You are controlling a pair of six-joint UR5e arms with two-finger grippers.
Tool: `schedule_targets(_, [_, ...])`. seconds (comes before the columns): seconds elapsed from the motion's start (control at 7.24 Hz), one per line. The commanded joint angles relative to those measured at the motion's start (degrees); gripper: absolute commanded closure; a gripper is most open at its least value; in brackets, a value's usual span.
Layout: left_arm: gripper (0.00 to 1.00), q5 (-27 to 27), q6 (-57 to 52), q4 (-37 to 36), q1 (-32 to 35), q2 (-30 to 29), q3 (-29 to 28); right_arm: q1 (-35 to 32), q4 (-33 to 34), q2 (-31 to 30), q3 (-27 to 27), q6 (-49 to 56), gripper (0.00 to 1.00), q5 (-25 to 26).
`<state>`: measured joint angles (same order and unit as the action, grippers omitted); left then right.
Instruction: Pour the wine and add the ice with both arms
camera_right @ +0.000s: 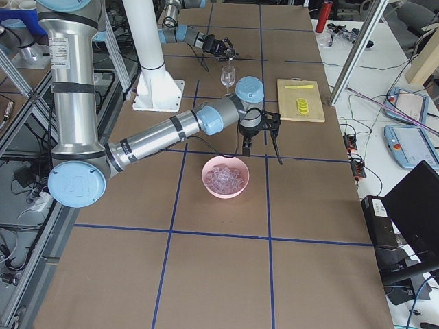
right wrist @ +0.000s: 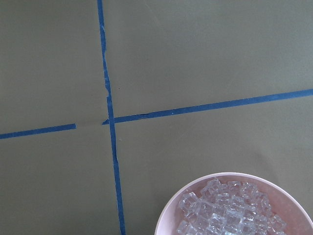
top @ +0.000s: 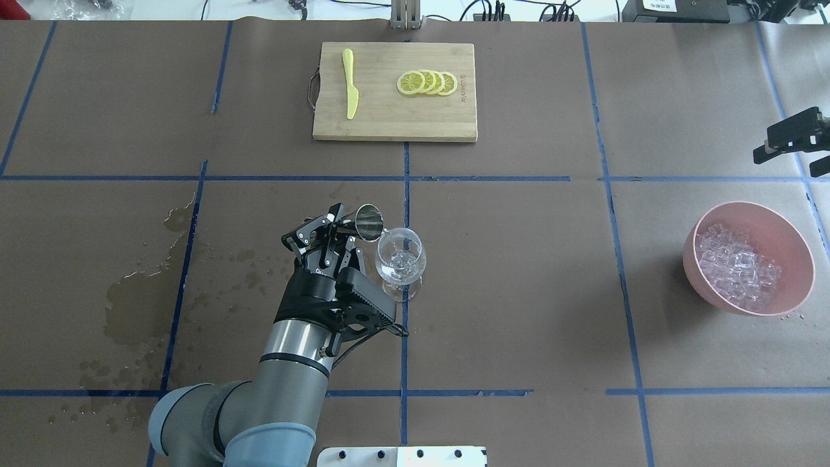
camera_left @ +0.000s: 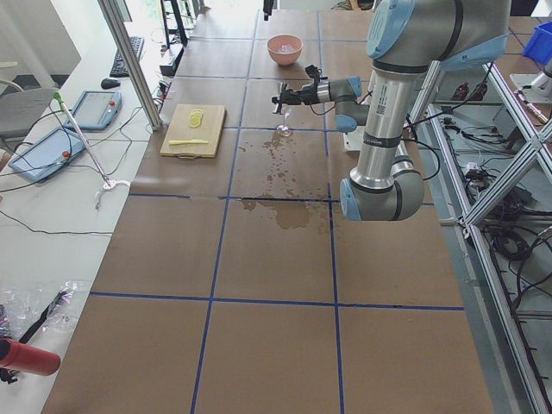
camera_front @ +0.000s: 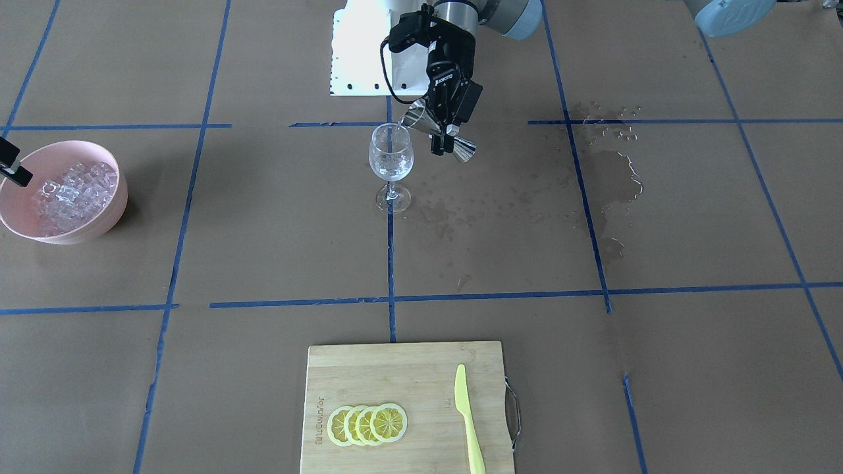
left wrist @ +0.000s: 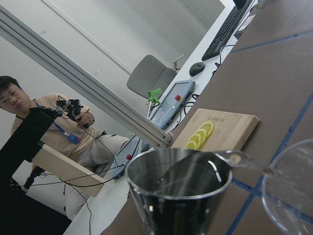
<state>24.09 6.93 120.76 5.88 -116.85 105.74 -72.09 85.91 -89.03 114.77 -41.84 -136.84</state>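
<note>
Brown paper crossed with blue tape covers the bench [camera_front: 691, 368], with a wet puddle [camera_front: 612, 178] on my left arm's side.

My left claw [camera_front: 442, 139] is clamped on the waist of the jigger [top: 368, 222]. It is tipped so that one lip hangs just over the rim of the glass [camera_front: 391, 158], which stands upright near the bench's middle. The left wrist view shows why: a thin stream of wine [left wrist: 244, 161] runs from that lip towards the glass. I judge the pour is under way. Something glints in the glass, but I cannot tell liquid from cubes.

My right claw [camera_right: 263, 157] hangs with its fingers apart and nothing between them, just beyond the pink bowl [camera_front: 112, 220]. I judge it is waiting there for the ice step. The ice [camera_front: 72, 191] is heaped in that bowl, well apart from the glass.

A board [camera_front: 395, 375] sits at the operators' edge, out of both arms' way.

My count:
- one glass
- one jigger
- one bowl
- one board
- one yellow-green knife [camera_front: 467, 421]
- four overlapping lemon slices [camera_front: 367, 424]
- two arms
- ice cubes too many and too clear to number
</note>
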Motion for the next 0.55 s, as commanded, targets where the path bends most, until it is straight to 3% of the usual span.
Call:
schedule_targets(0.0, [1.00,-0.36,-1.05,0.00,-0.08,0.05,-1.05,0.02,-0.04,0.00,-0.07,0.00,0.00,0.00])
schedule_targets(0.41, [1.00,-0.45,-7.45,0.00,0.00,-0.39,-0.62,0.02,-0.04,0.00,0.02,0.00,0.00,0.00])
